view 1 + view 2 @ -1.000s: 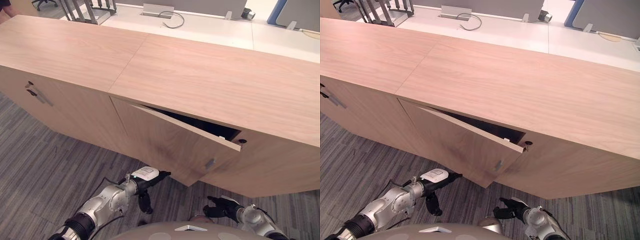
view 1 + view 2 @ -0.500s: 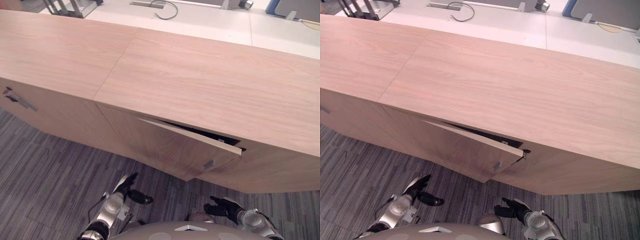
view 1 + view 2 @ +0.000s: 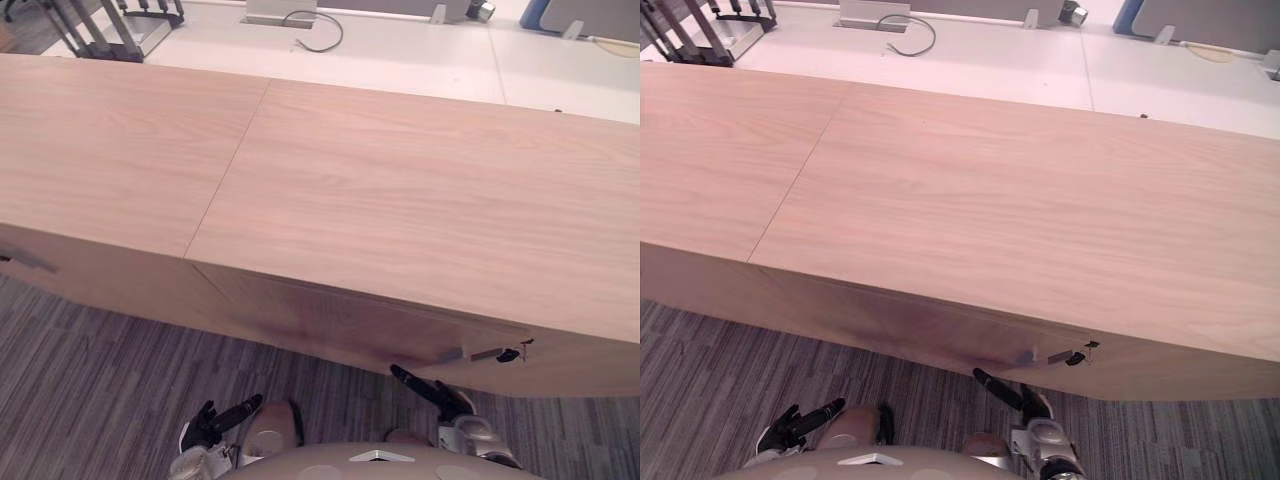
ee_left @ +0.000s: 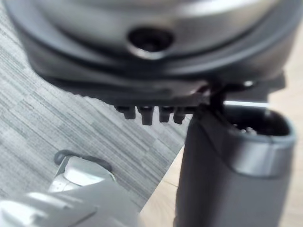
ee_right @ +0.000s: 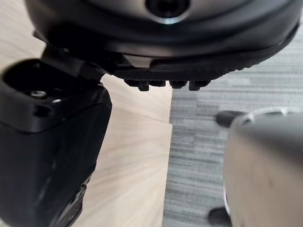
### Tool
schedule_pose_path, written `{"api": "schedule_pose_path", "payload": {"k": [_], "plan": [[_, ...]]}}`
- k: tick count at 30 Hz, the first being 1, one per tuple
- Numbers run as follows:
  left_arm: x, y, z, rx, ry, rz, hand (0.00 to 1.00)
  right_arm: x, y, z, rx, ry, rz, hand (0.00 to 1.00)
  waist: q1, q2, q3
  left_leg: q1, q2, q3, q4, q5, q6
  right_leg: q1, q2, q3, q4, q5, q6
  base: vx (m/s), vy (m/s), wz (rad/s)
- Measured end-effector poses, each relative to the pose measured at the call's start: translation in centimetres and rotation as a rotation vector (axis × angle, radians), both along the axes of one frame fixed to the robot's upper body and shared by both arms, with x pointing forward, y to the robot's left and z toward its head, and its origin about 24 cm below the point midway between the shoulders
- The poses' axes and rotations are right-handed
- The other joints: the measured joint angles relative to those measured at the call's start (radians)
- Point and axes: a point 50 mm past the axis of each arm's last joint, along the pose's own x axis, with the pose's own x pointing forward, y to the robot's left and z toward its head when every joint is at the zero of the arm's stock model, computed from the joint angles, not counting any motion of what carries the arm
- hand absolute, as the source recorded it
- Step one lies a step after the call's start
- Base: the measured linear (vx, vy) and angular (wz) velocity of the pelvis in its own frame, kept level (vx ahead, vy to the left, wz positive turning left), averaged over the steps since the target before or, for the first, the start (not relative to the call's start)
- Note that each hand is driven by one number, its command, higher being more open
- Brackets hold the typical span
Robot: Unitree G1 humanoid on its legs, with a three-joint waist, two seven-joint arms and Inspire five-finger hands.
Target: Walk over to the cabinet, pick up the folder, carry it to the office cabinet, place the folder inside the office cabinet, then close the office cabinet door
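- The office cabinet runs long across the scene, with its pale wood top bare. Nothing needs to rest on the top at this stage, which fits the storing step being over.
- The grey carpet floor lies along the cabinet's front edge, and both hands hang low over it.
- A white bench stands behind the cabinet's far edge, carrying a looped cable. It is well apart from the work and plays no part in it.
- The cabinet door lies flush, or very nearly so, with the cabinet's front face, and no dark gap shows along its edge. I judge the closing step done or almost done.
- The folder is in neither hand. With the door shut, it is most likely inside the cabinet, hidden behind that door.
- The right hand is released and holds nothing. Its straight fingers point mostly down at the floor, and only the thumb reaches out towards the door's lower edge, near the handle. I cannot tell whether it touches the wood.
- The left hand hangs relaxed and empty, low by the floor and well apart from the door, since a push needs only one arm.
- The small door handle and the lock beside it sit at the door's free end, where a push closes it most easily.
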Motion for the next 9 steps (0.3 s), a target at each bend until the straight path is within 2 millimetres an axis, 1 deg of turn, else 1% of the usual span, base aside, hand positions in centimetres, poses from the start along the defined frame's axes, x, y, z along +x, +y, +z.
{"api": "schedule_pose_path", "payload": {"k": [1,2,3,4,5,6,7,9], "plan": [[-0.1,-0.1,0.0,-0.012,-0.002,0.002,1.00,-0.2,0.1,-0.1,0.020,-0.002,-0.045,1.00,0.001,-0.001,-0.003,0.020,0.000,0.009,-0.027,0.001,0.002,0.002,0.000,0.003,-0.007,0.012,0.006,0.05,0.045,-0.43],[-0.5,-0.3,-0.1,-0.033,-0.002,-0.003,1.00,-0.8,0.2,-0.3,0.037,0.005,-0.094,1.00,0.001,-0.006,-0.011,0.053,-0.001,0.025,-0.072,0.009,0.015,0.009,0.000,0.011,-0.021,0.027,0.007,0.03,0.020,-0.40],[-0.7,-0.4,-0.2,-0.039,0.003,-0.002,1.00,-1.2,0.2,-0.4,0.044,0.010,-0.115,1.00,-0.001,-0.008,-0.023,0.069,-0.003,0.030,-0.099,0.013,0.022,0.010,-0.002,0.014,-0.026,0.033,0.009,0.03,0.016,-0.40],[-1.1,-0.4,-0.3,-0.042,0.015,-0.001,1.00,-2.0,0.3,-0.5,0.056,0.021,-0.150,1.00,0.000,-0.015,-0.049,0.099,-0.011,0.040,-0.156,0.030,0.028,0.010,-0.006,0.019,-0.039,0.042,0.010,0.03,0.002,-0.29],[-1.3,-0.3,-0.4,-0.044,0.023,-0.001,1.00,-2.9,0.1,-0.7,0.065,0.036,-0.185,1.00,-0.002,-0.021,-0.076,0.125,-0.020,0.048,-0.212,0.056,0.027,0.013,-0.011,0.019,-0.053,0.053,0.007,0.03,-0.006,-0.23],[-1.3,-0.3,-0.4,-0.045,0.024,-0.002,1.00,-3.2,0.1,-0.8,0.064,0.043,-0.195,1.00,-0.002,-0.023,-0.089,0.135,-0.024,0.050,-0.235,0.068,0.027,0.011,-0.012,0.019,-0.054,0.056,0.008,0.01,-0.011,-0.07],[-1.0,-0.4,-0.3,-0.046,0.016,0.000,1.00,-4.0,-0.2,-0.9,0.063,0.058,-0.217,1.00,-0.003,-0.028,-0.106,0.164,-0.036,0.049,-0.289,0.096,0.027,0.016,-0.016,0.015,-0.055,0.057,0.007,0.00,0.000,0.00],[-0.7,-0.5,-0.3,-0.058,0.002,0.018,1.00,-4.8,-0.2,-1.0,0.062,0.077,-0.221,1.00,-0.005,-0.032,-0.118,0.193,-0.041,0.047,-0.346,0.129,0.027,0.022,-0.019,0.003,-0.055,0.057,0.007,-0.03,-0.025,0.05]]}}
